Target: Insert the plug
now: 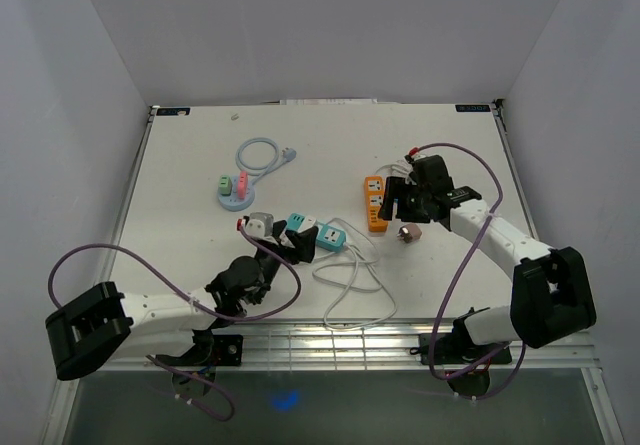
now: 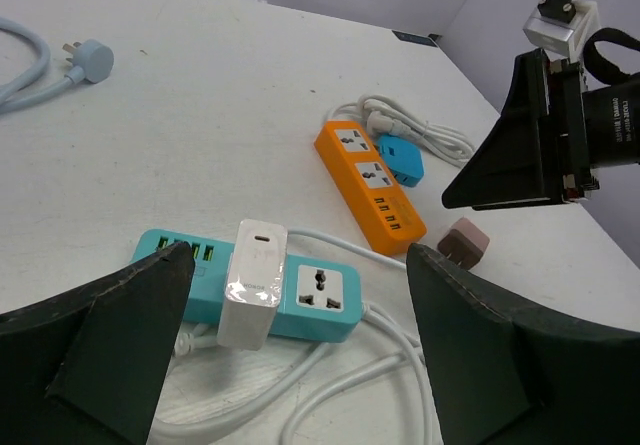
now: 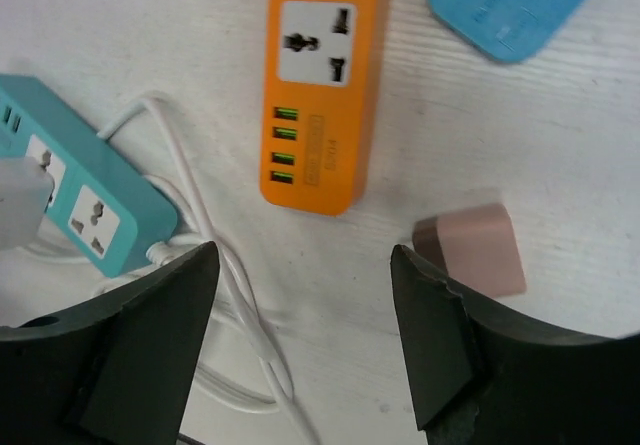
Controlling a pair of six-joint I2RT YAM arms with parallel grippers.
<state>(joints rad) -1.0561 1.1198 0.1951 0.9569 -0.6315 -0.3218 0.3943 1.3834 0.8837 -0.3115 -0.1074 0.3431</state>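
A white charger plug (image 2: 255,285) stands upright in the teal power strip (image 2: 320,305), seated in one of its sockets. My left gripper (image 2: 300,365) hangs open just in front of it, one finger on either side, touching nothing. A pink-brown plug (image 3: 472,248) lies loose on the table beside the end of the orange power strip (image 3: 315,95). My right gripper (image 3: 300,355) is open above the bare table, with the pink-brown plug just past its right finger. From above, the left gripper (image 1: 290,245) is at the teal strip (image 1: 325,233) and the right gripper (image 1: 400,205) is by the orange strip (image 1: 374,203).
The teal strip's white cord (image 1: 355,275) loops over the table towards the near edge. A blue adapter (image 2: 400,158) lies beside the orange strip. At the back left are a round blue base with pink and green plugs (image 1: 233,190) and a coiled light-blue cable (image 1: 262,155).
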